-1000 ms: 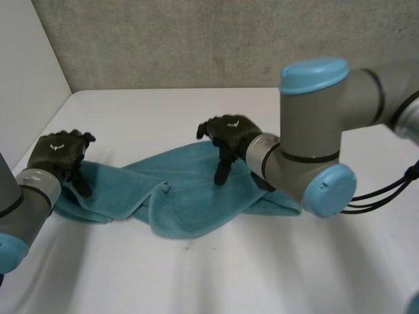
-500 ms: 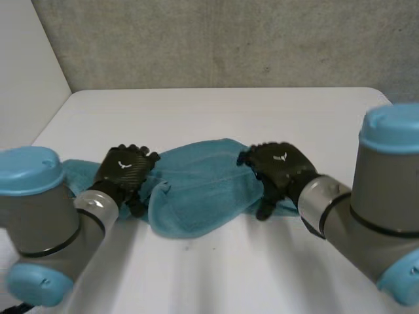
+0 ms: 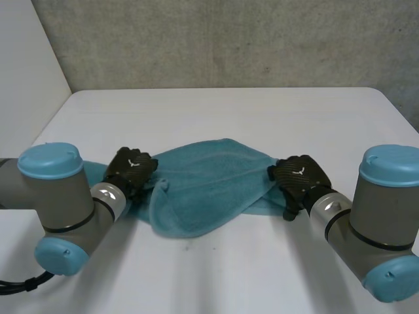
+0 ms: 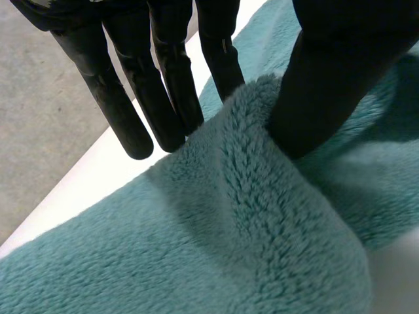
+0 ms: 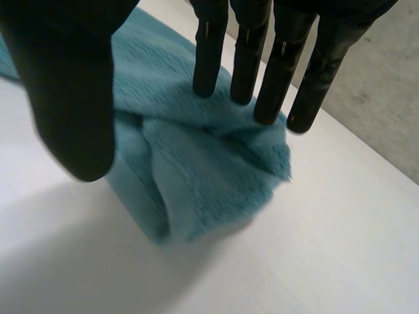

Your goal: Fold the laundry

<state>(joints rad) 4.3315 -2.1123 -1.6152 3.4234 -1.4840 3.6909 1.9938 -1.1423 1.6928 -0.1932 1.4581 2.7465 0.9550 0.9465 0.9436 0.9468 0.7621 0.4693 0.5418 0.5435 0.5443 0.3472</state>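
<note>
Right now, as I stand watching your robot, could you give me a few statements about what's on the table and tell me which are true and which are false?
1. The towel is teal and lies on a white table. True.
2. The towel is folded into a neat flat square. False: it lies rumpled, with loose overlapping folds.
3. The left hand is at the towel's left part and the right hand at its right end. True.
4. The right hand is balled into a fist. False: its fingers are straight, reaching over the towel's end.
</note>
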